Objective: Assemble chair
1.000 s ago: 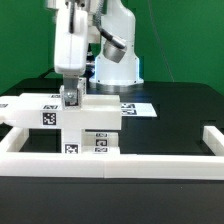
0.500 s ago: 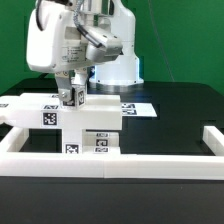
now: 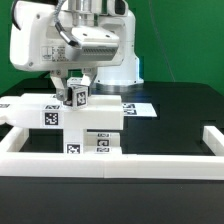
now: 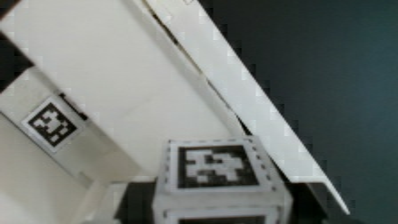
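Since the earlier frame the arm has turned its wrist in place, its gripper (image 3: pixel 76 95) clenched on a small tagged chair block (image 3: pixel 77 96) above the chair (image 3: pixel 85 122) stack by the near rail (image 3: pixel 110 163); parts appear light, rigid, smooth, best gripped on flat sides; only fiducial tags, no legible writing.

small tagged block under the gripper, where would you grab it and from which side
The small tagged block is best taken across its two plain side faces, coming from above, which is where the gripper is. Its blocky shape gives flat parallel sides for the fingers, and the chair assembly beneath blocks a lower approach. The fingers already clamp it.
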Available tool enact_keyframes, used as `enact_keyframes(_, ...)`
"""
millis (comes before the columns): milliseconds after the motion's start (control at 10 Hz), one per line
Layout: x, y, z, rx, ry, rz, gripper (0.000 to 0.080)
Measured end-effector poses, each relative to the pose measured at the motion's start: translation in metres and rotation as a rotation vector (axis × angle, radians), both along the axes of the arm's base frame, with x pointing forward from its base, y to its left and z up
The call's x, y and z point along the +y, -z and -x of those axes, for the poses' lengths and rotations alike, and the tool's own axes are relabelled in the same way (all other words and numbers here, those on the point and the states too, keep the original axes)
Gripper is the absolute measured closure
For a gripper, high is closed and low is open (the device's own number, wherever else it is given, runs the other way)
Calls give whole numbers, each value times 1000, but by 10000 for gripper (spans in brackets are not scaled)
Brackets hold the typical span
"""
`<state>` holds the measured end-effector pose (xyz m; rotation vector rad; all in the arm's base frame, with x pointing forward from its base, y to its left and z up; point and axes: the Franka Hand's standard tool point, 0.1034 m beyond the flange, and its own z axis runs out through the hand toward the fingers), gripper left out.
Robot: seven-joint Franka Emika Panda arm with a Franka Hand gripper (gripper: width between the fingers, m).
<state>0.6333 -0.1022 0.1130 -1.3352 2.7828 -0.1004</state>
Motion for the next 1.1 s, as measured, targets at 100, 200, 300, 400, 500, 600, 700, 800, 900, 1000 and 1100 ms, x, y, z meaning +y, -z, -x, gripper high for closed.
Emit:
enact_keyframes(100, 1, 0, 0, -3, 14, -8, 512)
enact_keyframes(200, 2, 0, 0, -4, 0, -9, 512)
enact_keyframes(300, 2, 0, 0, -3, -28, -7, 402)
enact_keyframes(400, 2, 0, 0, -2, -63, -4, 264)
enact_keyframes(500, 2, 0, 0, -1, -98, -2, 186)
enact_keyframes(600, 1, 0, 0, 2, -205, 6, 186)
enact_keyframes(700, 1, 0, -1, 4, -302, 15, 157)
enact_keyframes(800, 1, 0, -1, 7, -407, 23, 152)
enact_keyframes(900, 2, 0, -1, 10, -510, 32, 152)
enact_keyframes(1000, 3, 0, -1, 13, -605, 39, 151)
enact_keyframes(1100, 4, 0, -1, 15, -660, 43, 151)
